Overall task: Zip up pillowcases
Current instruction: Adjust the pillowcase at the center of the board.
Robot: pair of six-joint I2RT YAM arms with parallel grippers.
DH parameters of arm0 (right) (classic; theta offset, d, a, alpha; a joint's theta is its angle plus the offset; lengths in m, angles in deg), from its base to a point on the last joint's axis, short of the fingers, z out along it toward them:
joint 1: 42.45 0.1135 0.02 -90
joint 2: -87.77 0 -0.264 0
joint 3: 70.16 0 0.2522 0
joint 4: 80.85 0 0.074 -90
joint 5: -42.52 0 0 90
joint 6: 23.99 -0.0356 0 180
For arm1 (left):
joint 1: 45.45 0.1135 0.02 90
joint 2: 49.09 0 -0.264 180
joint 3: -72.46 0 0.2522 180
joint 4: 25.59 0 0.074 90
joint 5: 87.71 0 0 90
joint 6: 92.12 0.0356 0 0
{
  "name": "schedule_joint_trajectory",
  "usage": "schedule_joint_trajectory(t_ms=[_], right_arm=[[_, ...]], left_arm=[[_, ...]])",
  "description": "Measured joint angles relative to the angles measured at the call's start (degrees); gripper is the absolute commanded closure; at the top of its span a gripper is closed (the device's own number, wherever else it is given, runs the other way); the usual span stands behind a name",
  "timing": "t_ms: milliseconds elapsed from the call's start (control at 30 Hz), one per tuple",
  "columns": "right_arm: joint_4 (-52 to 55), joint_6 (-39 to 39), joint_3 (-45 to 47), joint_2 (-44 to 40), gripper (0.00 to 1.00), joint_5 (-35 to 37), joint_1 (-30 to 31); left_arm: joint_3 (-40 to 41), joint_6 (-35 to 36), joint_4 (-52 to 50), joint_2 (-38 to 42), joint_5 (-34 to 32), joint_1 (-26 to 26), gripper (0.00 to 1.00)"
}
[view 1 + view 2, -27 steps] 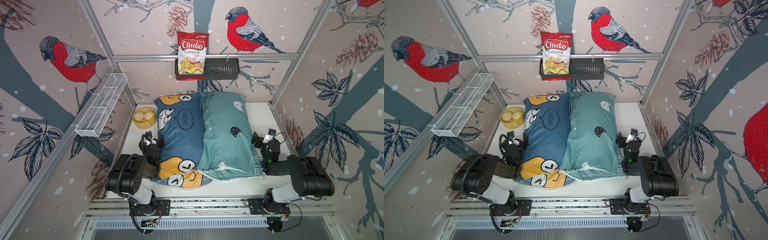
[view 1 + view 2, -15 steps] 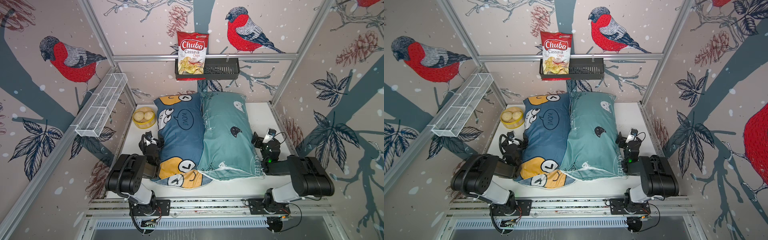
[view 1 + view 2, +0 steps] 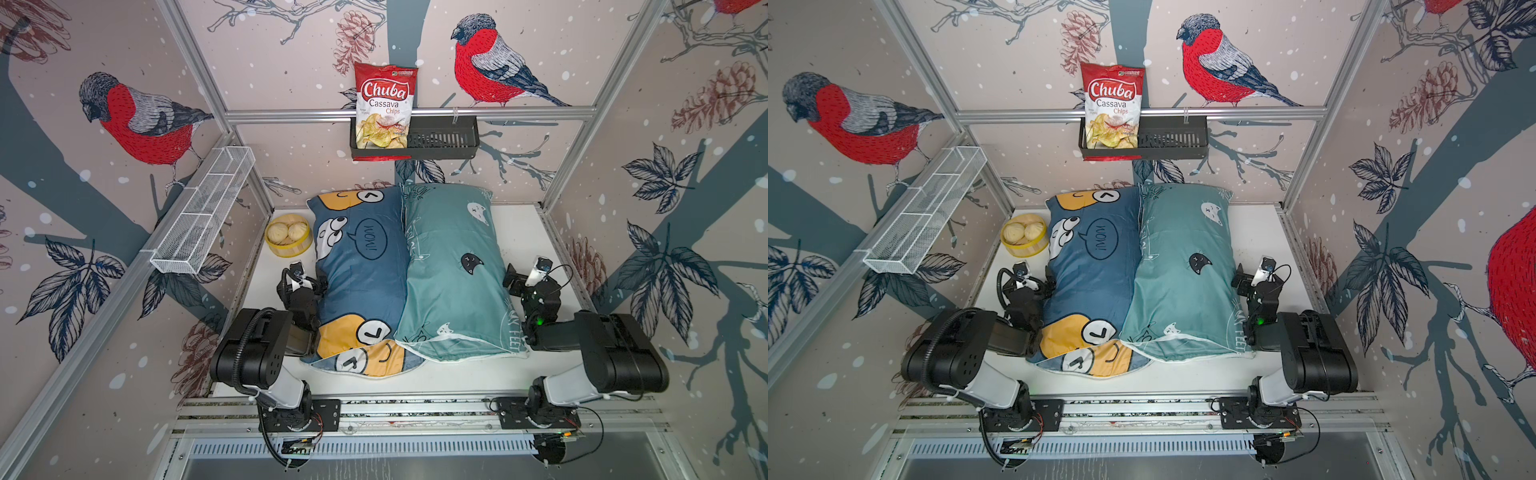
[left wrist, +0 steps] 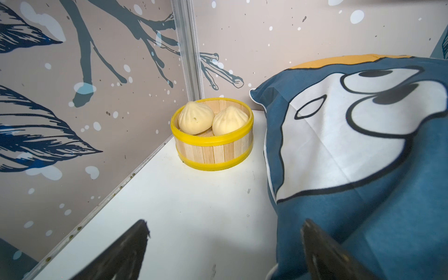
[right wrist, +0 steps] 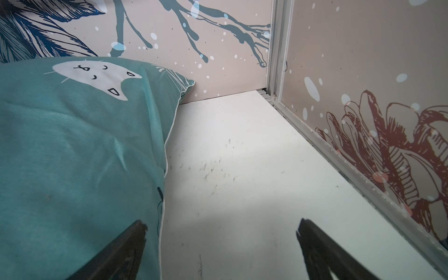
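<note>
Two pillowcases lie side by side on the white table in both top views. The dark blue one (image 3: 357,282) (image 3: 1092,274) has orange and white cartoon faces. The teal one (image 3: 449,270) (image 3: 1179,270) has cat heads and white piping, and its near corner overlaps the blue one's floppy near end. My left gripper (image 3: 303,277) (image 4: 225,223) is open beside the blue pillowcase (image 4: 363,194), one finger in front of the fabric. My right gripper (image 3: 524,272) (image 5: 221,223) is open along the teal pillowcase's (image 5: 72,145) outer edge. I cannot make out a zipper in any view.
A yellow-rimmed steamer with two buns (image 3: 289,239) (image 4: 212,135) stands in the far left corner. A chips bag (image 3: 384,106) sits in a black basket (image 3: 440,139) on the back wall. A white wire basket (image 3: 203,212) hangs on the left wall. Walls close in on three sides.
</note>
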Motion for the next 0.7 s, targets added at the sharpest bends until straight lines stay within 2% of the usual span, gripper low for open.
schedule_joint_trajectory(t_ms=[200, 267, 400, 533, 600, 700], right_arm=[[1.42, -0.15, -0.37, -1.57, 0.00, 0.39, -0.26], [10.10, -1.33, -4.42, -5.84, 0.01, 1.57, -0.50], [26.12, -4.96, -18.18, -13.51, 0.01, 4.87, 0.57], [40.96, -7.21, -22.73, -19.15, 0.00, 7.87, 8.37], [46.53, -8.04, -24.06, -21.22, 0.01, 8.26, 14.08], [52.85, -10.97, -27.65, -20.76, 0.00, 5.68, 21.94]], left_arm=[[0.04, -0.37, -2.19, 2.80, 2.97, 1.18, 0.05], [-0.02, -0.37, -6.38, 9.46, 2.60, 0.33, 0.05], [-1.33, -0.09, -14.64, 30.01, 1.18, -2.29, 0.03], [-12.81, -6.45, -33.68, 39.85, 2.27, -4.07, 0.04], [-16.90, -10.67, -43.01, 40.94, 5.62, -4.22, 0.03], [-18.32, -15.72, -54.80, 40.54, 12.04, -4.39, 0.07]])
